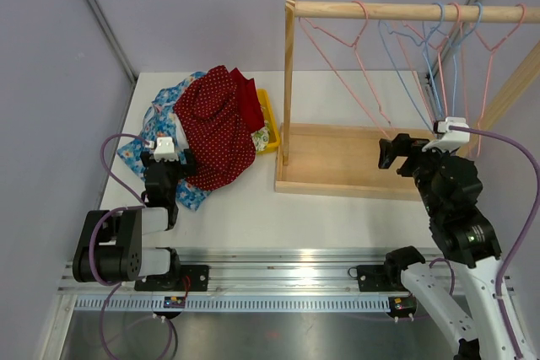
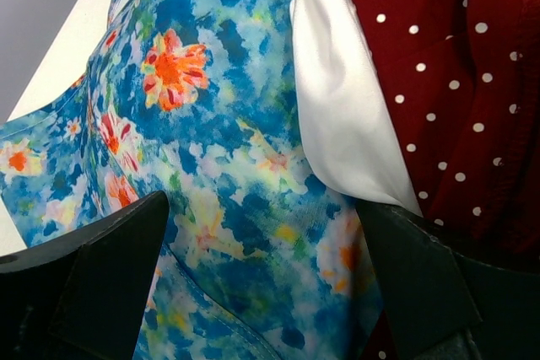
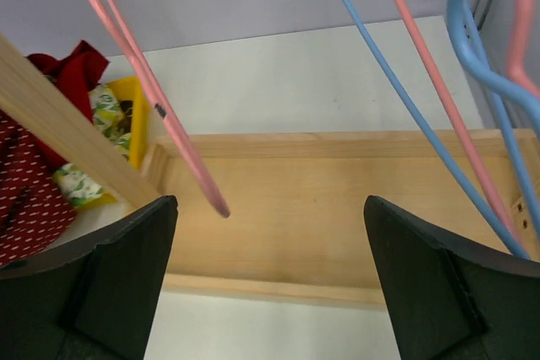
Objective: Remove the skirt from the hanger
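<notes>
A red polka-dot skirt [image 1: 215,124] lies crumpled on the table's left, on top of a blue floral garment [image 1: 160,120]. My left gripper [image 1: 169,170] is at the pile's near edge. In the left wrist view it [image 2: 266,292] is open, with the floral cloth [image 2: 211,141] lying between its fingers and the red cloth [image 2: 456,82] to the right. My right gripper [image 1: 393,153] is open and empty over the wooden rack base [image 1: 337,162]. It [image 3: 270,284] holds nothing. The hangers on the rod [image 1: 405,10] are all bare.
A pink hanger [image 1: 354,65] and blue hangers [image 1: 418,65] dangle just ahead of my right gripper, the pink one [image 3: 160,99] and a blue one [image 3: 396,90] crossing its view. A yellow item [image 1: 268,120] lies between the pile and the rack post [image 1: 288,82].
</notes>
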Robot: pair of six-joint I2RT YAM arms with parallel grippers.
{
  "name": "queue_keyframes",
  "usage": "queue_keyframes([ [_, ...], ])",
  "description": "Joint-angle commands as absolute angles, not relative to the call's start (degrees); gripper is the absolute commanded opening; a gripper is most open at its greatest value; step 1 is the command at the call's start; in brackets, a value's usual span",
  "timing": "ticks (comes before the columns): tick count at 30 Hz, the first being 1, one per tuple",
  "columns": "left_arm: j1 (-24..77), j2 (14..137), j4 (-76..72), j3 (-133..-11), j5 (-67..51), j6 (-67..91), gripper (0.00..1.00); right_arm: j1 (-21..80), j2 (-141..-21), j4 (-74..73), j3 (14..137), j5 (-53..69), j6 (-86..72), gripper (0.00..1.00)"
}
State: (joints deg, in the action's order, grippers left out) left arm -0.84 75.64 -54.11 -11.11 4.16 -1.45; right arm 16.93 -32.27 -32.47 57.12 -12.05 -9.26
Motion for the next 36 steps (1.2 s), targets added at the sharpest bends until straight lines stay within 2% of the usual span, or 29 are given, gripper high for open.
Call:
queue_keyframes([
  [1, -0.62, 75.85, -60.56, -12.13, 5.8, -0.97, 0.99, 17.4, -32.69, -20.32, 49.69, -19.52, -2.03, 0.99],
  [7, -0.62, 75.85, -60.56, -12.04, 5.71, -0.97, 0.99, 17.23, -36.11, -4.25, 33.62, -23.27, -5.81, 0.99],
  [8, -0.62, 75.94, -60.56, -12.13, 5.71, -0.97, 0.99, 17.31, -37.52, 3.09, 31.23, -23.9, -5.8, 1.0],
  [10, -0.7, 75.85, -60.56, -12.13, 5.8, -0.97, 0.99, 17.31, -43.31, 12.43, 24.72, -28.72, -3.17, 0.99],
  [11, -0.7, 75.85, -60.64, -12.04, 5.71, -0.79, 0.99, 17.31, -45.68, 19.61, 23.65, -30.31, -2.73, 0.99],
  [15, -0.62, 75.94, -60.56, -12.13, 5.8, -0.88, 0.99, 16.96, -58.43, 31.53, 23.29, -34.37, 0.0, 0.99],
  [18, -0.62, 75.85, -60.56, -12.04, 5.71, -0.97, 0.99, 15.13, -67.99, 38.48, 22.41, -28.06, 2.55, 1.0],
  [24, -0.62, 75.85, -60.56, -12.04, 5.8, -0.97, 0.99, 10.03, -74.7, 49.39, 20.66, -24.18, 3.51, 0.99],
  [26, -0.62, 75.85, -60.56, -11.95, 5.71, -0.88, 0.99, 5.91, -76.46, 53.06, 19.78, -18.22, 2.81, 1.0],
  [29, -0.62, 75.85, -60.64, -12.04, 5.71, -0.88, 0.99, 1.41, -79.62, 53.26, 20.91, -12.49, 0.36, 0.9],
  [32, -0.62, 75.85, -60.64, -12.04, 5.8, -0.97, 0.99, 1.23, -83.66, 57.98, 20.04, -7.05, 1.57, 0.88],
  [33, -0.7, 75.85, -60.56, -12.04, 5.8, -0.97, 0.99, 1.14, -85.93, 60.53, 19.26, -3.99, 2.63, 0.97],
  [36, -0.62, 75.85, -60.56, -12.04, 5.8, -0.97, 0.99, 0.44, -89.01, 64.56, 18.46, -7.8, 0.35, 0.99],
])
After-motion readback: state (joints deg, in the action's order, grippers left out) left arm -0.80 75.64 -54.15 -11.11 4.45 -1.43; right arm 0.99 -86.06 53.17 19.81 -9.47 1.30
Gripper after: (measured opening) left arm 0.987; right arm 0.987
